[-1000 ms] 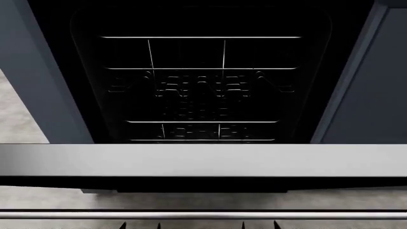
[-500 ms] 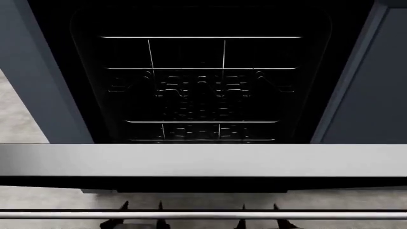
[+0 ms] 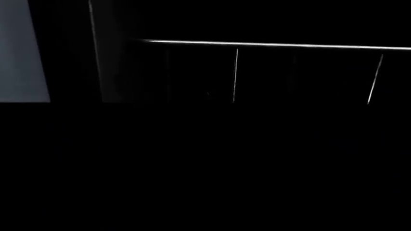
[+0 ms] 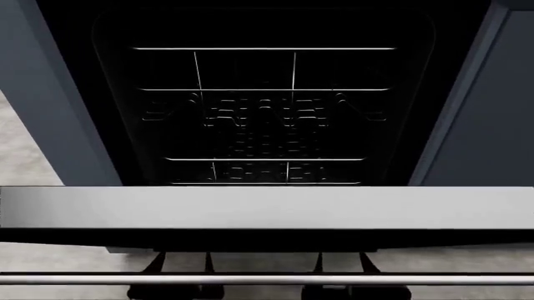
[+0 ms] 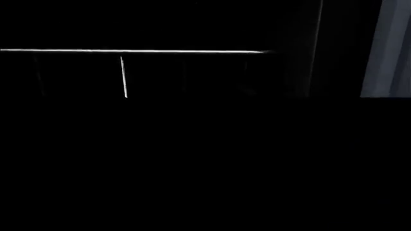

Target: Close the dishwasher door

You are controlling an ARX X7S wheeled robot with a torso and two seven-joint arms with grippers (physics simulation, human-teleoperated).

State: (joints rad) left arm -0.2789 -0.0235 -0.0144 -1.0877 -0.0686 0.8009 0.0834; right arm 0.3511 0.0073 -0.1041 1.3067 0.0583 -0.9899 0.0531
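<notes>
The dishwasher [image 4: 267,94] gapes open ahead, a dark cavity between navy cabinet panels [image 4: 59,112], with no tabletop in sight to place things by. The door [image 4: 267,209] hangs folded down in front of it, its grey steel edge running the full width of the head view, and its thin silver handle [image 4: 267,279] stretches across just below. Inside, the wire rack [image 4: 262,115] catches faint light; a rail of it shows in the left wrist view [image 3: 270,44] and the right [image 5: 128,50]. Under the handle poke the left gripper [image 4: 179,275] and right gripper [image 4: 342,275], fingers spread apart, released, grasping nothing I can see.
</notes>
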